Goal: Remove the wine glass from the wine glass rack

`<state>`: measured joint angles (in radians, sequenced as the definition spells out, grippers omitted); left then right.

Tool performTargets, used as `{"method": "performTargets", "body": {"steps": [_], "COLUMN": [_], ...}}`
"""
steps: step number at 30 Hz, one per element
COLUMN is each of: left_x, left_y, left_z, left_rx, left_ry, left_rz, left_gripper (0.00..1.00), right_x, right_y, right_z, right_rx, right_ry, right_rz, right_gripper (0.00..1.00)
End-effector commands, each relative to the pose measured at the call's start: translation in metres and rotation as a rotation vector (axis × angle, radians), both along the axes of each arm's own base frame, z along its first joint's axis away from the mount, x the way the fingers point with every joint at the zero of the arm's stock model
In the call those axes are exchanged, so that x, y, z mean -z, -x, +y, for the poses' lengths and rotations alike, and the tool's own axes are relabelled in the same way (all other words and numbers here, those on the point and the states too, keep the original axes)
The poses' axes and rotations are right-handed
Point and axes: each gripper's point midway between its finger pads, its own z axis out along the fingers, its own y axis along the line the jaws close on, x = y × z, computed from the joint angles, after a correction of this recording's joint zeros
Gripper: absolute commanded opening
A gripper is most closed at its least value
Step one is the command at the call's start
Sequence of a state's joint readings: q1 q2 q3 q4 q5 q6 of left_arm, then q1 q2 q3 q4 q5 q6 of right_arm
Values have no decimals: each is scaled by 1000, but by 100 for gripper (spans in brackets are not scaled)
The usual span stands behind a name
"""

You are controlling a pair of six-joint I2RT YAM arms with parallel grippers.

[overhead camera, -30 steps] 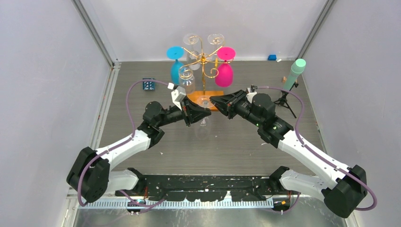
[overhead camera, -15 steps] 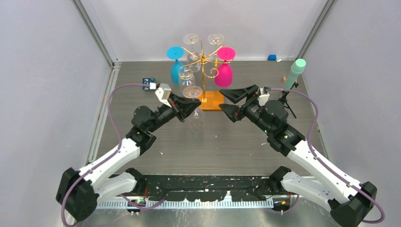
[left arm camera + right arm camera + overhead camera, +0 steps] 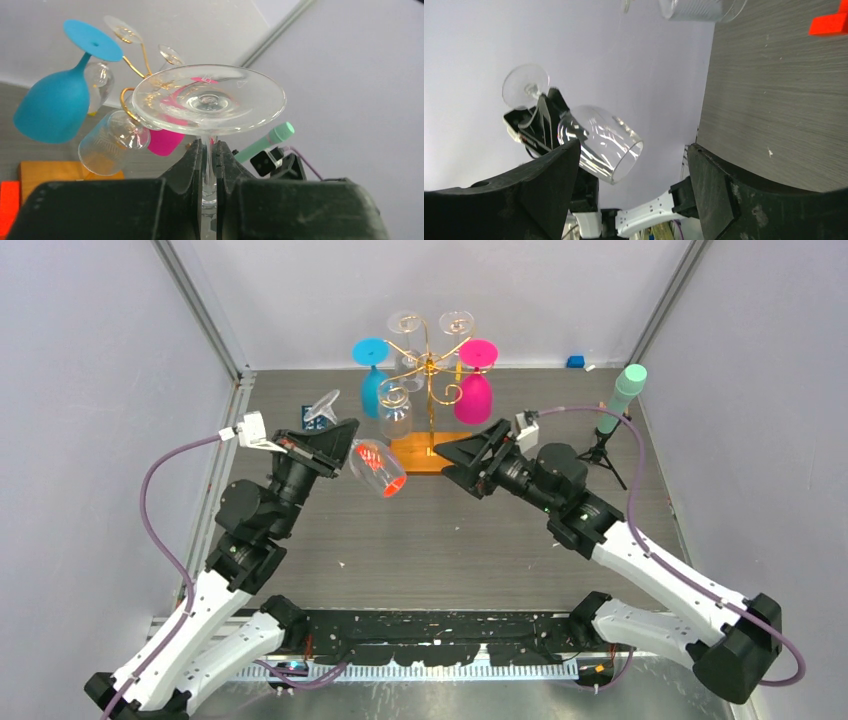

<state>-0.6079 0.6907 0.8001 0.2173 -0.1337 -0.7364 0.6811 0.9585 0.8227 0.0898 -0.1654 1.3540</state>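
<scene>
One wine glass (image 3: 377,468) sits clamped in left end effector (image 3: 209,150); right end effector (image 3: 445,460) wide.

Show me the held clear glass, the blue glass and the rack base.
clear glass (image 3: 209,100): left wrist view, its foot.
blue glass (image 3: 371,393): top external view, its bowl.
rack base (image 3: 415,455): top external view, its wooden top.

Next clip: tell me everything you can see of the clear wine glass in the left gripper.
The clear wine glass looks like plain transparent glass: a round flat foot, a thin stem and a rounded bowl, empty. It is tilted in the top view, foot toward the back left, open rim toward the front right. The left gripper is shut on its stem just under the foot; nothing else touches it. It hangs in the air left of the wine glass rack, apart from it.
</scene>
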Motion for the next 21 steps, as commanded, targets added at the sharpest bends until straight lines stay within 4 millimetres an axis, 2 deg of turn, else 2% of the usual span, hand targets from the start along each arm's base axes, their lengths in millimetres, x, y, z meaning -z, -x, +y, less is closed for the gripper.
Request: {"method": "performTargets", "body": {"steps": [1, 5, 9, 17, 21], "left_x": [-18, -22, -26, -32, -32], "left_y": [-8, -9, -9, -4, -3], "left_z": [25, 28, 31, 32, 33], "left_rx": [-103, -98, -93, -65, -51], "left_ry": [210, 327, 390, 454, 499], "left_rz": [82, 95, 81, 83, 78], "left_gripper": [0, 0, 0, 0, 0], "right_x": [-55, -75, -85, -96, -108], "right_y": [32, 50, 56, 47, 46], "right_z": [32, 52, 62, 65, 69], "right_rx": [-172, -244, -263, -216, -224], "right_ry": [-101, -171, -207, -279, -354], "right_rz": [-212, -299, -331, -356, -361], "right_gripper": [84, 84, 82, 60, 54]}}
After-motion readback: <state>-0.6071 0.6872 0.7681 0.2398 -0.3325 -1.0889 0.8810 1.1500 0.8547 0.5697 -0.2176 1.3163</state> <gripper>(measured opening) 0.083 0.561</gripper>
